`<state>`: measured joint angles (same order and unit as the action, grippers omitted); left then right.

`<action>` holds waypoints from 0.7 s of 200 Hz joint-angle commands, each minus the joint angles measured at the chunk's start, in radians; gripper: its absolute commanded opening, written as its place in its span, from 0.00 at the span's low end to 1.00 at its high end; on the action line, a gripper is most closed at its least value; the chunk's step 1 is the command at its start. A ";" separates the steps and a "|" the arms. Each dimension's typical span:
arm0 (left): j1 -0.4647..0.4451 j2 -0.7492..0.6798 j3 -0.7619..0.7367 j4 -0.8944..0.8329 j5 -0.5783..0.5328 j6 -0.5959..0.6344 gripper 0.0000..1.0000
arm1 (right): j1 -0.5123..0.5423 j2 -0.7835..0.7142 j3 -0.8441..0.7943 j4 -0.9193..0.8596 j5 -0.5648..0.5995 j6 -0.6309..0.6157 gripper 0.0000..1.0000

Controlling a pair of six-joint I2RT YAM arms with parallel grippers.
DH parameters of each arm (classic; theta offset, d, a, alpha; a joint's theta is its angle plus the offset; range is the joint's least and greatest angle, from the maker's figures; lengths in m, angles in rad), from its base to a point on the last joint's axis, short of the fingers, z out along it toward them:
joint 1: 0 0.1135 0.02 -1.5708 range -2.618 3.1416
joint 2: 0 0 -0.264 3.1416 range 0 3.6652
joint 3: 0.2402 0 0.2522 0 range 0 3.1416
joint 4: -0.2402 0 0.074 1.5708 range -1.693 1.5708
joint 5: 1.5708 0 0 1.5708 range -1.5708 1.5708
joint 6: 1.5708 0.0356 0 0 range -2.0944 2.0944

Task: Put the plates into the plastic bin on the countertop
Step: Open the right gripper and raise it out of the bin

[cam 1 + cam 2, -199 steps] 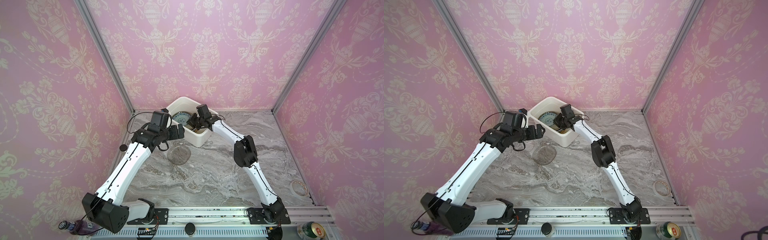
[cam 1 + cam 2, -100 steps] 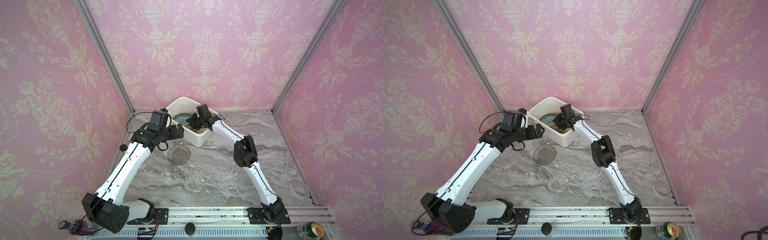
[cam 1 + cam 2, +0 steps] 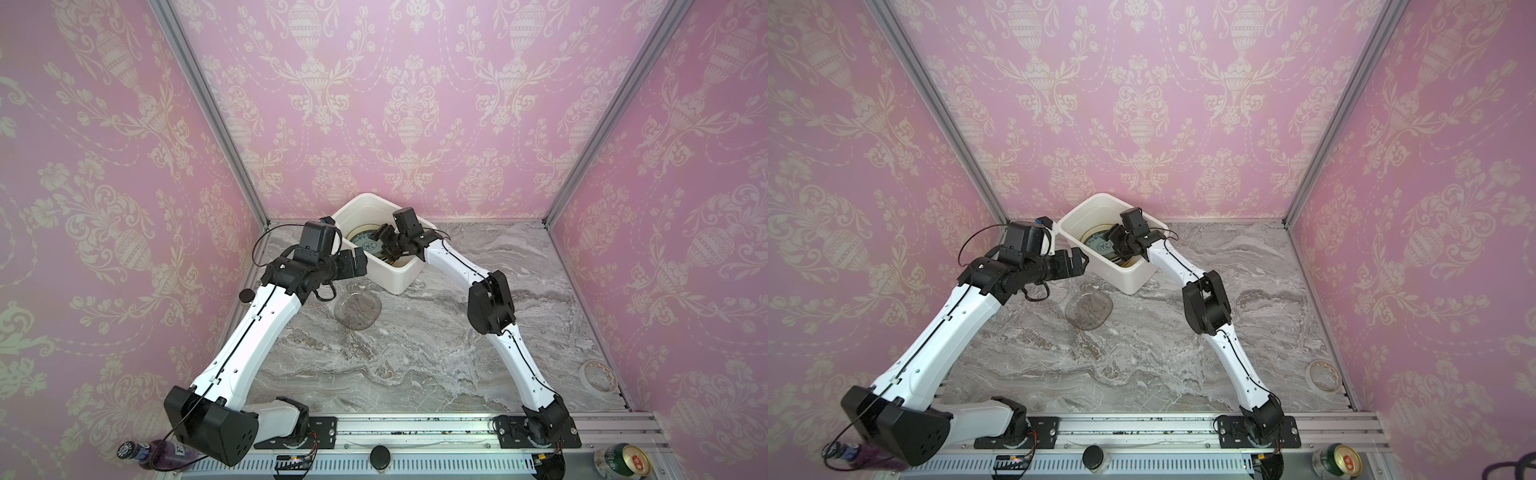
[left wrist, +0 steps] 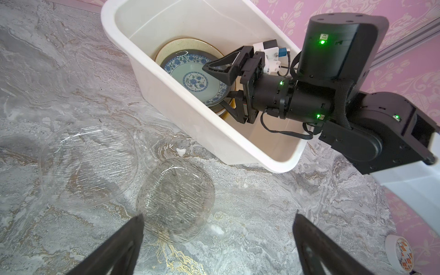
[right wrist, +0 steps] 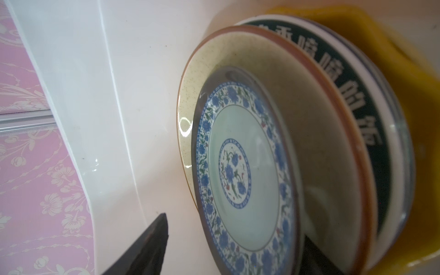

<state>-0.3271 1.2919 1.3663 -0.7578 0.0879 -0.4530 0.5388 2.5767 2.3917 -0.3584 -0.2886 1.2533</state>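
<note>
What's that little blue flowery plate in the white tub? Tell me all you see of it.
The blue patterned plate is small, round and glossy, like glazed ceramic: pale green face, blue flower border, blue flower medallion in the middle. It lies face up over a speckled cream plate inside the plastic bin. The right gripper stands open around its edge.

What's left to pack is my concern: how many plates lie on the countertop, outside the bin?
2. A clear ribbed plate and a smoky glass plate lie side by side on the countertop near the bin; another could be hidden.
</note>
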 commanded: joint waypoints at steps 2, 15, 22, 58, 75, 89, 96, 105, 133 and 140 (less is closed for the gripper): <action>0.011 0.011 0.006 -0.026 0.018 0.016 0.99 | -0.040 -0.010 0.034 -0.020 0.043 -0.027 0.76; 0.013 0.023 0.017 -0.031 0.019 0.023 0.99 | -0.046 -0.008 0.045 -0.035 0.050 -0.039 0.78; 0.015 0.028 0.019 -0.032 0.019 0.022 0.99 | -0.046 -0.004 0.068 -0.059 0.059 -0.063 0.78; 0.016 0.052 0.004 -0.023 0.034 0.011 0.99 | -0.052 0.029 0.179 -0.150 0.085 -0.170 0.79; 0.015 0.067 0.008 -0.019 0.040 0.008 0.99 | -0.056 0.029 0.179 -0.153 0.091 -0.199 0.79; 0.016 0.081 0.014 -0.017 0.042 0.008 0.99 | -0.059 0.029 0.179 -0.157 0.097 -0.222 0.79; 0.015 0.087 0.018 -0.017 0.043 0.010 0.99 | -0.060 0.030 0.178 -0.162 0.101 -0.228 0.79; 0.017 0.096 0.024 -0.017 0.045 0.010 0.99 | -0.063 0.031 0.176 -0.160 0.101 -0.234 0.79; 0.017 0.122 0.037 -0.011 0.053 0.010 0.99 | -0.071 0.038 0.176 -0.154 0.094 -0.234 0.79; 0.017 0.126 0.038 -0.010 0.053 0.010 0.99 | -0.072 0.037 0.175 -0.152 0.095 -0.238 0.79</action>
<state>-0.3168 1.4006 1.3666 -0.7574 0.1188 -0.4530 0.4587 2.5855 2.5546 -0.4973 -0.2085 1.0557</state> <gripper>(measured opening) 0.993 0.794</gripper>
